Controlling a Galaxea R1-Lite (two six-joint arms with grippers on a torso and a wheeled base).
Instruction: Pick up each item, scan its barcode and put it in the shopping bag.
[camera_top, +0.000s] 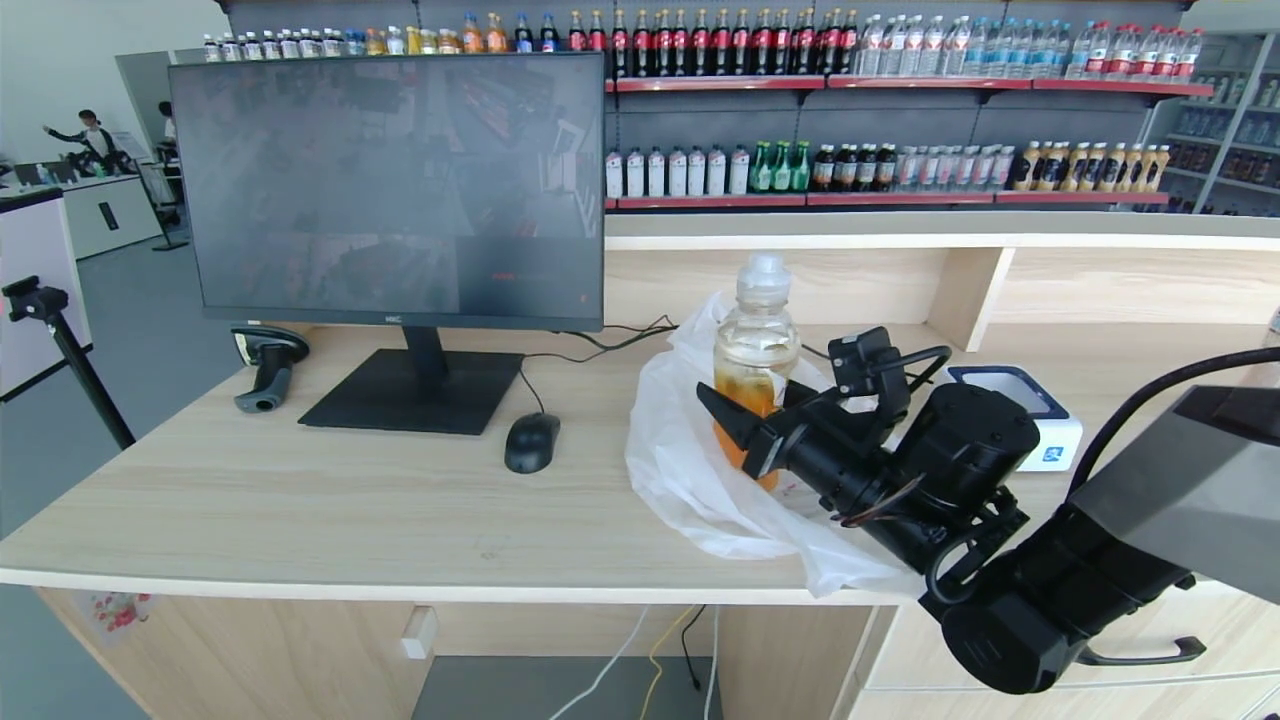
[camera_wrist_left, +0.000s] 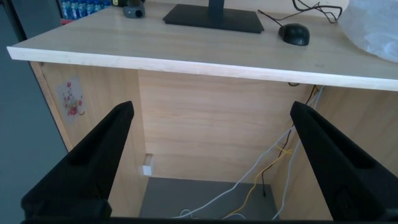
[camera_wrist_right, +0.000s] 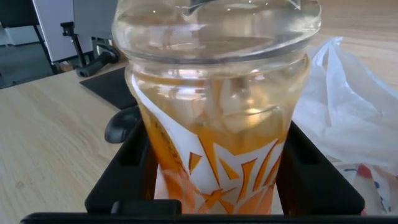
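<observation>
A clear bottle of orange drink (camera_top: 756, 345) with a white cap stands upright inside the white plastic shopping bag (camera_top: 690, 470) on the counter. My right gripper (camera_top: 745, 425) is partly open around the bottle's lower half; up close the bottle (camera_wrist_right: 217, 124) sits between its black fingers (camera_wrist_right: 134, 155). The white barcode scanner box (camera_top: 1030, 425) lies just right of the bag, behind my right arm. My left gripper (camera_wrist_left: 211, 162) hangs open below the counter's front edge with nothing between its fingers.
A monitor (camera_top: 390, 190) on its stand, a black mouse (camera_top: 531, 441) and a handheld scanner (camera_top: 265, 365) occupy the counter's left and middle. Cables (camera_wrist_left: 261, 180) hang under the counter. Drink shelves line the back wall. A raised wooden ledge (camera_top: 950, 240) runs behind the bag.
</observation>
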